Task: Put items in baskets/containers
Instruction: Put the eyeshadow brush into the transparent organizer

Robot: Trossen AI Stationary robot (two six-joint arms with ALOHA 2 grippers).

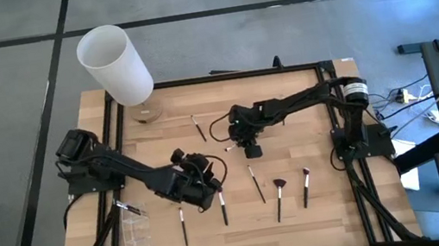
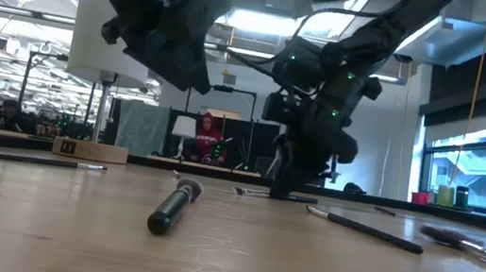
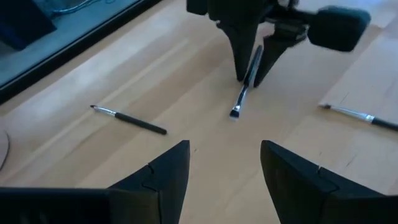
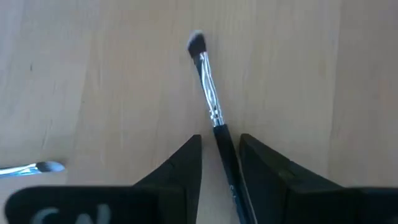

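Observation:
A thin dark-handled brush [image 4: 208,87] lies on the wood, its handle running between the fingers of my right gripper [image 4: 221,165]. The jaws stand open, with a narrow gap on each side of the handle. In the high view the right gripper [image 1: 249,146] is low over the table's middle. My left gripper [image 1: 208,177] hovers a little in front of it, open and holding nothing, facing that brush [image 3: 245,87]. Several more brushes lie loose, among them a fan-headed one [image 1: 280,194] and a dark one [image 1: 223,208]. The clear container [image 1: 136,233] sits at the front left.
A lamp with a white cylindrical shade stands at the back left on a round wooden base [image 1: 147,114]. One brush [image 1: 198,128] lies behind the grippers and another [image 2: 174,207] close to the table's front. A black frame [image 1: 110,148] borders the table.

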